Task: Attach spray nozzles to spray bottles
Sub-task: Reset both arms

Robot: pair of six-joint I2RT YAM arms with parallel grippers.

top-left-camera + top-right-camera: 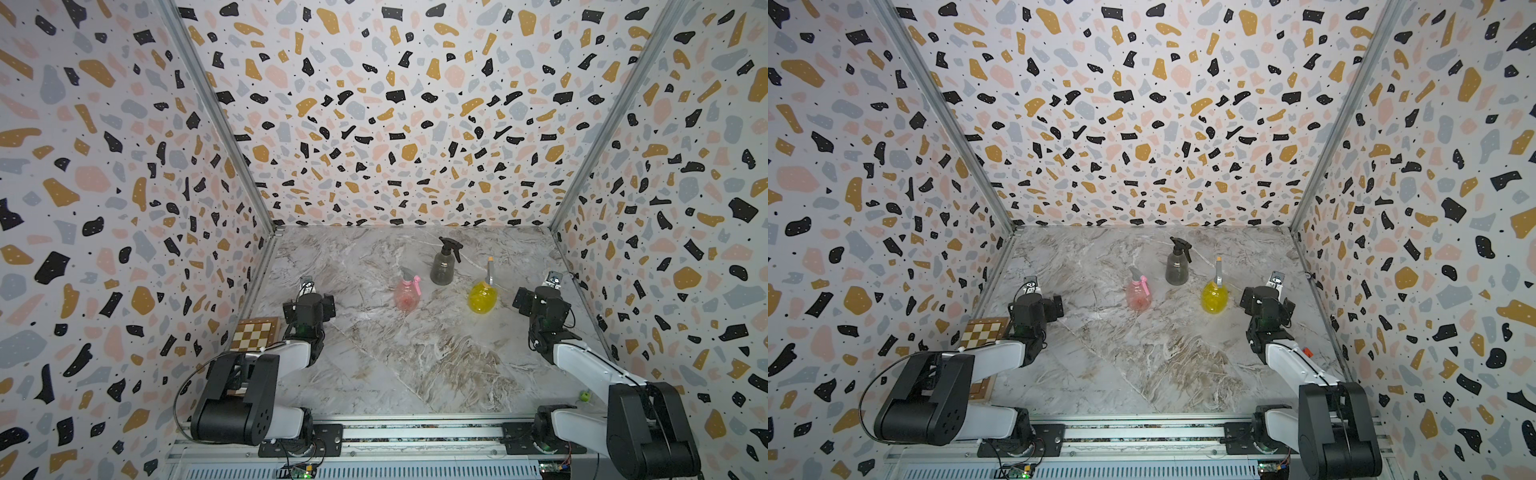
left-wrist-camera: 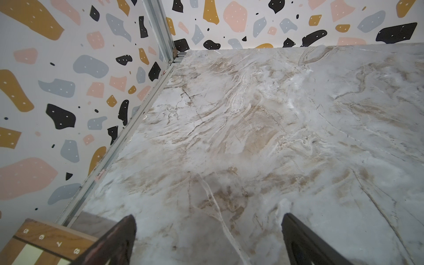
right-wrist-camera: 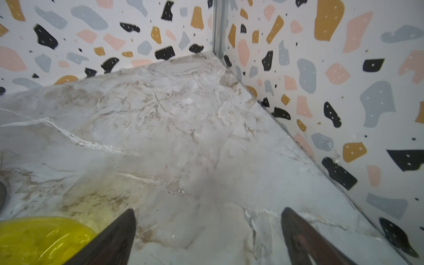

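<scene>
Three spray bottles stand mid-table in both top views, each with a spray nozzle on its neck. The smoky dark-grey bottle (image 1: pixel 441 270) (image 1: pixel 1177 271) carries the black nozzle (image 1: pixel 451 245). The pink bottle (image 1: pixel 406 296) (image 1: pixel 1139 297) carries the pink-and-grey nozzle (image 1: pixel 411 277). On the round yellow bottle (image 1: pixel 482 298) (image 1: pixel 1214 298) sits the grey nozzle with an orange tip (image 1: pixel 490 270). My left gripper (image 1: pixel 307 286) (image 2: pixel 208 215) hangs open over bare table, well left of the pink bottle. The right gripper (image 1: pixel 552 279) (image 3: pixel 208 209) is open and empty just right of the yellow bottle (image 3: pixel 41 238).
A wooden chessboard (image 1: pixel 253 332) (image 2: pixel 39 243) lies against the left wall beside the left arm. A small green item (image 1: pixel 584 396) sits near the right arm's base. Patterned walls close the table on three sides. The marble tabletop (image 1: pixel 395 353) stretches between the arms.
</scene>
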